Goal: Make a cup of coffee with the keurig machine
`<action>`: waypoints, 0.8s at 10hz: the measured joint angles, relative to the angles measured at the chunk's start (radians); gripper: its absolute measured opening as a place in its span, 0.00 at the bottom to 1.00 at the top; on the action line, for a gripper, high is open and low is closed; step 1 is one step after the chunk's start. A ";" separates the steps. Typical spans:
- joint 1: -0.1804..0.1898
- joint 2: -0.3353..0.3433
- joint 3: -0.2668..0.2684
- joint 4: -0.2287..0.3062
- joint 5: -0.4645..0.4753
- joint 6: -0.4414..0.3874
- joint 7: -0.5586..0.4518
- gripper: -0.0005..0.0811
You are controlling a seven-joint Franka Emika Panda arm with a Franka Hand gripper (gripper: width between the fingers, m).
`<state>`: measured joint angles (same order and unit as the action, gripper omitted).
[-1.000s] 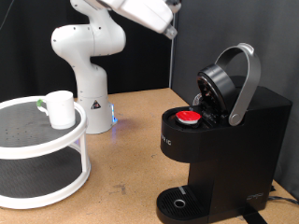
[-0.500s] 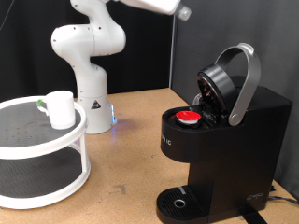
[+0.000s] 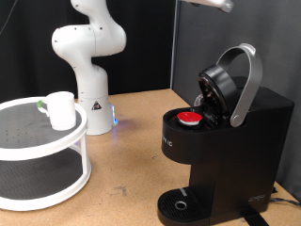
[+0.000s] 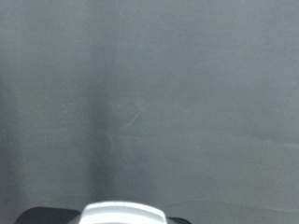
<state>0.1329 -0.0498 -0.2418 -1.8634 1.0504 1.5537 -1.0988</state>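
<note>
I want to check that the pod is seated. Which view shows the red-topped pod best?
The exterior view: the pod sits in the keurig machine under its raised lid. The wrist view shows only a grey backdrop and a pale blurred shape, no pod.

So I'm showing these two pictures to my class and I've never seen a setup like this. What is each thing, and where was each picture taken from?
The exterior view comes from a camera standing off the robot. The white jointed column is the robot arm; its hand is almost out of the frame at the top, so its fingers cannot be seen. On the wooden table stands a black keurig machine with its lid raised and a red-topped pod sitting in it. A white cup stands on a round two-tier stand. The wrist view, from a camera on the hand, shows mostly a plain grey surface. Nothing is seen held.
</note>
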 joint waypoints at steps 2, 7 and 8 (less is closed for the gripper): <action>0.024 0.003 0.039 -0.004 -0.008 0.053 0.026 1.00; 0.063 0.016 0.115 -0.009 -0.008 0.153 0.061 1.00; 0.068 0.022 0.130 -0.009 -0.010 0.167 0.067 1.00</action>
<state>0.2010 -0.0280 -0.1119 -1.8724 1.0403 1.7208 -1.0318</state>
